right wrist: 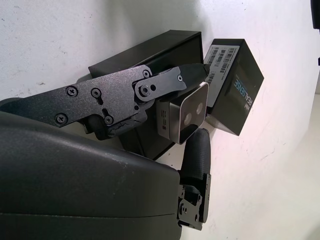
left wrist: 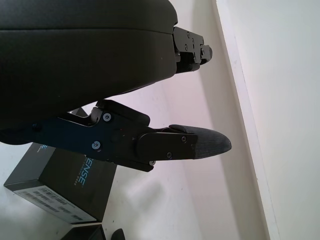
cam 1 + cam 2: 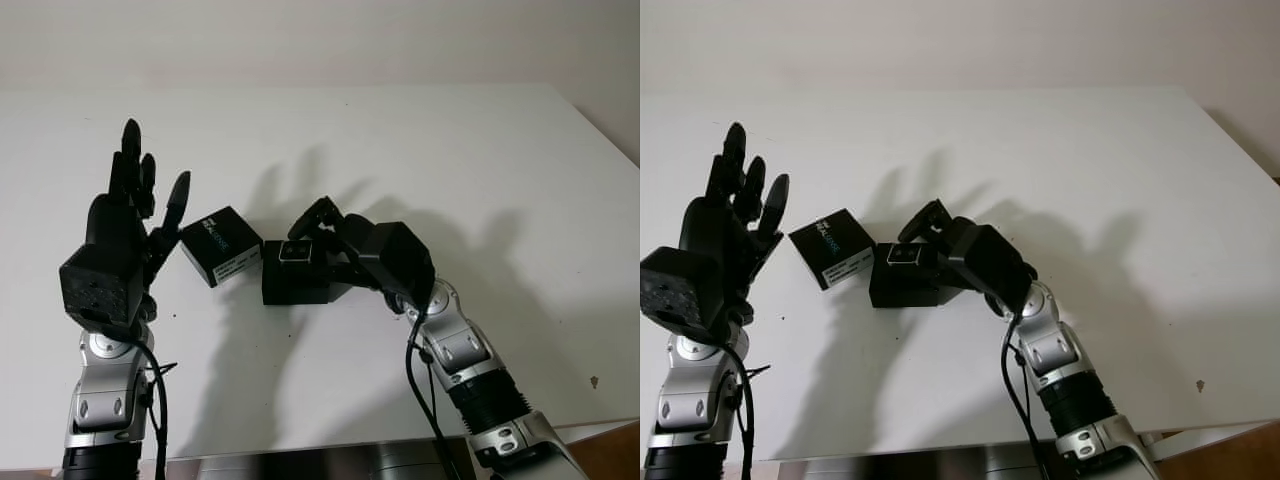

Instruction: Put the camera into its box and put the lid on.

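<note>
Right hand [image 1: 187,120] clamped on silver camera [image 1: 182,112] over black box [image 3: 295,282], lid [image 3: 222,246] just beside, left hand [image 3: 125,225] raised, holding nothing, white table [image 3: 480,160]

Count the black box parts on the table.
2: the box under the right hand, which holds the camera; the lid beside the open left hand.

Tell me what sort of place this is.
Probably a lab or test bench: a bare white table against a plain wall, holding only a black box and its lid. The right hand holds a small camera over the box; the left hand is raised, open.
</note>
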